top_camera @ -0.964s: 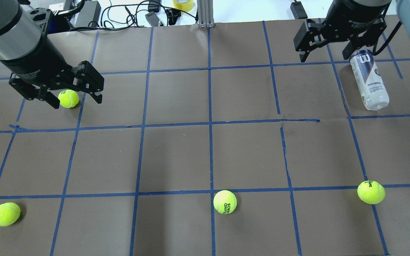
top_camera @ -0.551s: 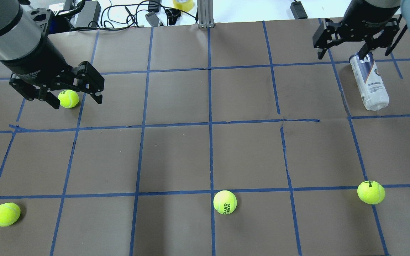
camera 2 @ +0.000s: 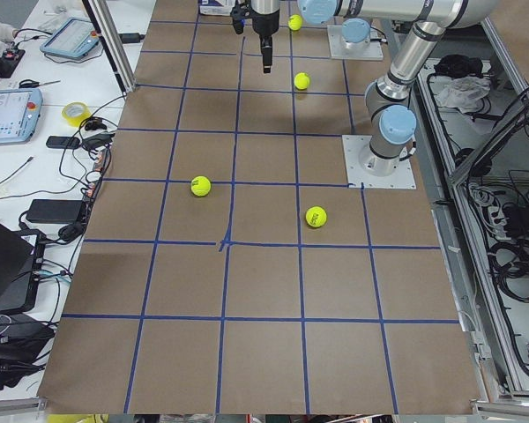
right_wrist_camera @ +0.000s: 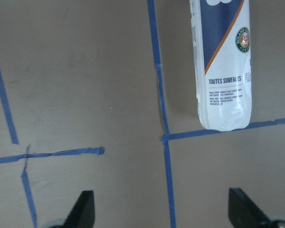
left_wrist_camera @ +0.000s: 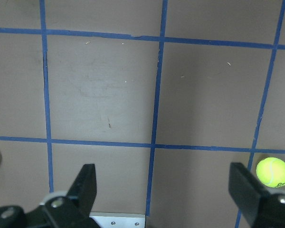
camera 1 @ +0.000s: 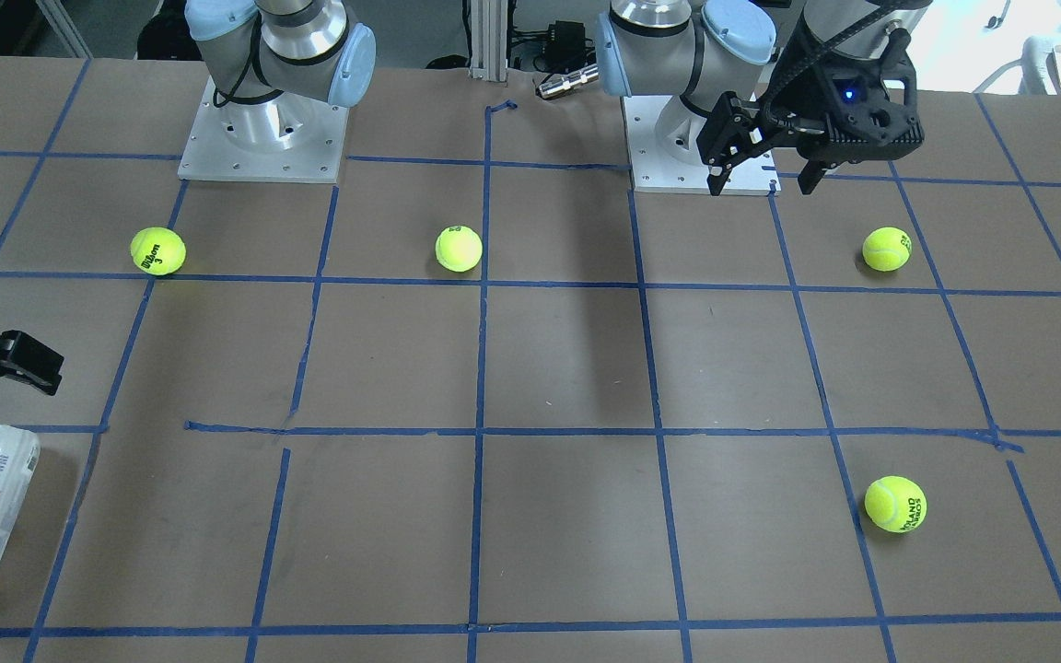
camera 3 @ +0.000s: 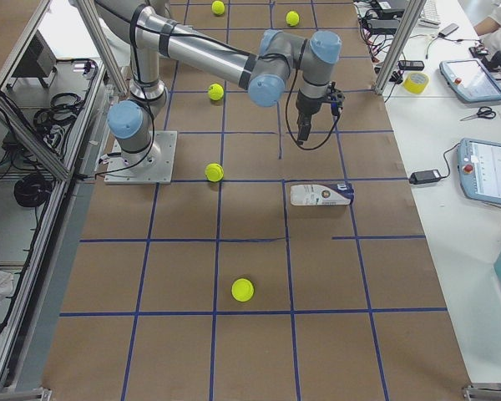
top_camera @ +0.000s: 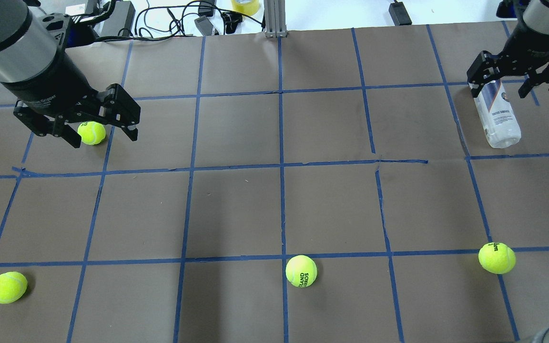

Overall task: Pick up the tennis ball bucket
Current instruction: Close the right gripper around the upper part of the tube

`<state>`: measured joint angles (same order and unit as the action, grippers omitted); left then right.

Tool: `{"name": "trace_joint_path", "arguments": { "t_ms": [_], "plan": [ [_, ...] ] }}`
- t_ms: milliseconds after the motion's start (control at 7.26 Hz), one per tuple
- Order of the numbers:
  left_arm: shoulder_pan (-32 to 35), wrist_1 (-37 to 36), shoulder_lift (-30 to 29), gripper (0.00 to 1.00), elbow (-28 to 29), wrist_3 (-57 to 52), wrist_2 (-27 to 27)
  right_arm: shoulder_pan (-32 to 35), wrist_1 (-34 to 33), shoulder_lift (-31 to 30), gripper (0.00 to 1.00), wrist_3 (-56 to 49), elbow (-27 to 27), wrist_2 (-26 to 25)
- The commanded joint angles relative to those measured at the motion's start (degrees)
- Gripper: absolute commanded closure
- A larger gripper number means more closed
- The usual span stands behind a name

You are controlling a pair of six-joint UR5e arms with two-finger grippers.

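Two spread grippers hold nothing: the right gripper (top_camera: 499, 88) hangs over the far end of the tennis ball bucket (top_camera: 497, 116), hiding its rim from overhead, while the left gripper (top_camera: 102, 138) hovers well apart from the bucket. The bucket lies on its side near the table (top_camera: 331, 200) edge, with bare surface open beside it.
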<state>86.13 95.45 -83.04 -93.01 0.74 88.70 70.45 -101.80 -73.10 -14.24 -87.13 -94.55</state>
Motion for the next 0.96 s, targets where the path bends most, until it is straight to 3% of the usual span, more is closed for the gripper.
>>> {"name": "trace_joint_path", "arguments": {
  "t_ms": [0, 413, 826],
  "plan": [
    [0.0, 0.0, 0.1, 0.00, -0.1, 0.0, 0.1, -3.4, -6.9, 5.9, 0.00, -7.4, 0.0, -0.8],
    [0.0, 0.1, 0.2, 0.00, -0.1, 0.0, 0.1, -5.6, -16.4, 12.4, 0.00, -12.6, 0.4, -0.5],
    [0.0, 0.0, 0.2, 0.00, -0.2, 0.0, 0.1, -5.8, -20.4, 17.5, 0.02, -13.0, 1.0, 0.3]
  ]
}}
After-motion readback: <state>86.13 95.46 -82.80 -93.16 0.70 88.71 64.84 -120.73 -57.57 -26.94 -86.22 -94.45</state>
